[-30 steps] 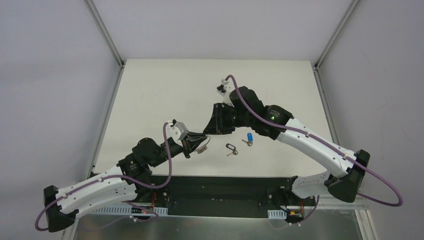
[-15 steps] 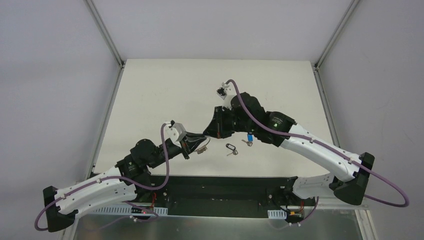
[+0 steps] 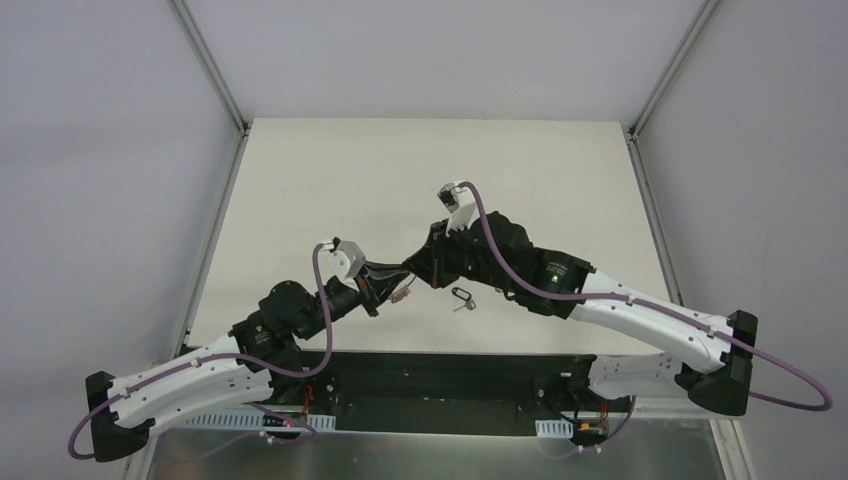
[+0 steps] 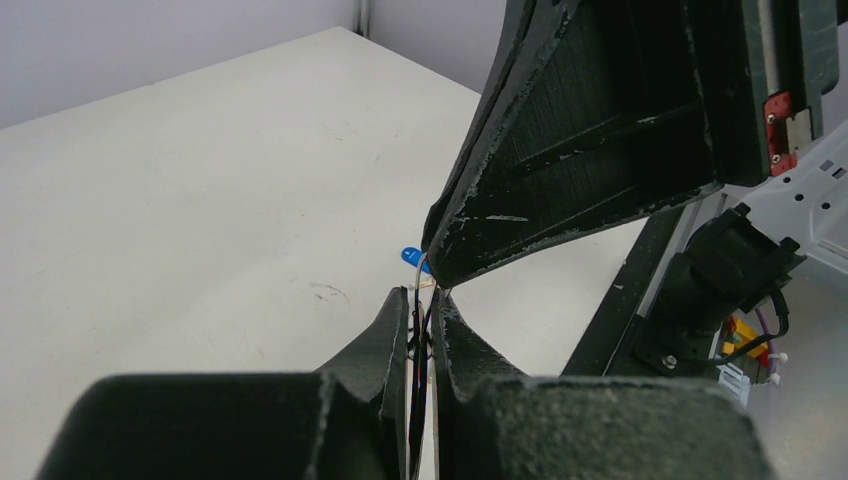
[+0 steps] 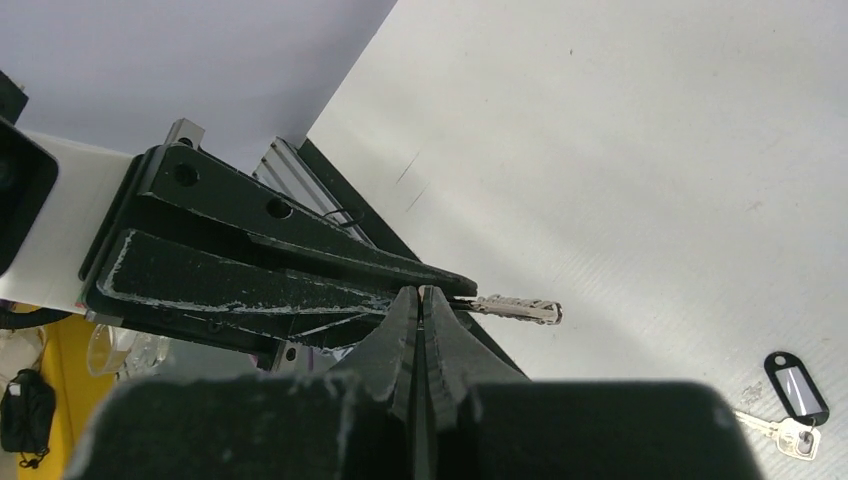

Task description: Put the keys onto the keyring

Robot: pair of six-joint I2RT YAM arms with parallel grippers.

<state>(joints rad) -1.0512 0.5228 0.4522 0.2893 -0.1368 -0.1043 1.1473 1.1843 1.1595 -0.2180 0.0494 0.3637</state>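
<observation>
The left arm [image 3: 215, 365] stretches forward and to the right from its base, and the left claw [image 3: 398, 276] at its end is pinched tight, its fingers [image 4: 393, 325] all but pressed together. The right arm [image 3: 640, 312] bends low and leftward toward it. The right claw [image 3: 412, 268] is likewise pinched closed and meets the left claw tip to tip, its dark fingertips just above and beyond those of the left claw.
</observation>
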